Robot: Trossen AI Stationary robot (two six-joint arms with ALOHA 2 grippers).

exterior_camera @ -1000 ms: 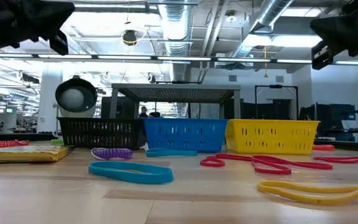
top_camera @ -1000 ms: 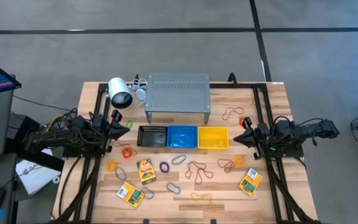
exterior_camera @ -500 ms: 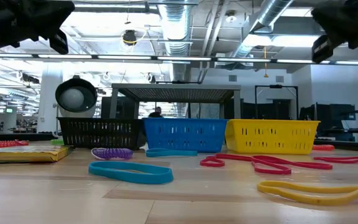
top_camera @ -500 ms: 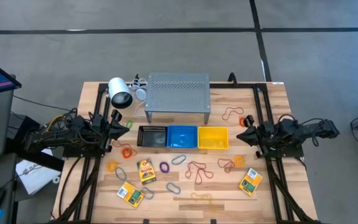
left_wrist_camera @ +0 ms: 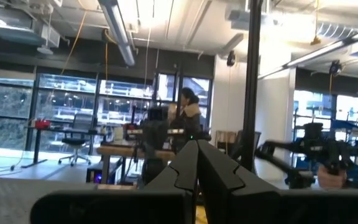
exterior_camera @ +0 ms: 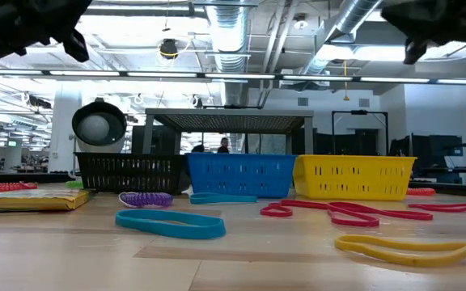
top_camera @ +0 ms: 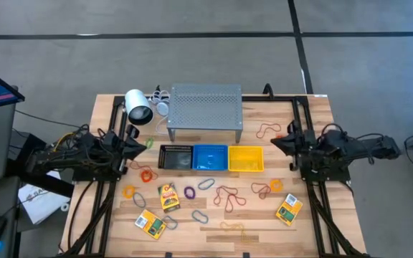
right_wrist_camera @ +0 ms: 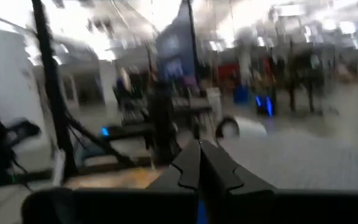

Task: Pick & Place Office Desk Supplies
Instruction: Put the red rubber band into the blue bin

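Observation:
The office desk supplies lie loose on the near half of the wooden table. They include yellow-and-green packs (top_camera: 168,196) (top_camera: 289,209), an orange band loop (top_camera: 146,174), red-brown loops (top_camera: 228,197), a purple loop (top_camera: 190,192) and blue-grey oval rubber bands. My left gripper (top_camera: 143,143) hovers shut above the table's left side, left of the black bin. In its wrist view the two fingers (left_wrist_camera: 197,165) meet with nothing between them. My right gripper (top_camera: 273,142) hovers shut above the right side, right of the yellow bin, and its fingers (right_wrist_camera: 199,163) are also empty.
A black bin (top_camera: 176,157), a blue bin (top_camera: 210,158) and a yellow bin (top_camera: 246,159) stand in a row at mid-table. Behind them are a grey perforated shelf (top_camera: 205,107) and a white cylindrical lamp-like object (top_camera: 138,107). Dark frame rails run along both table sides.
My right gripper has risen, nearing the top of the low view, and has shifted toward the table's far edge while tipping. It stays shut and empty. No object on the table has moved.

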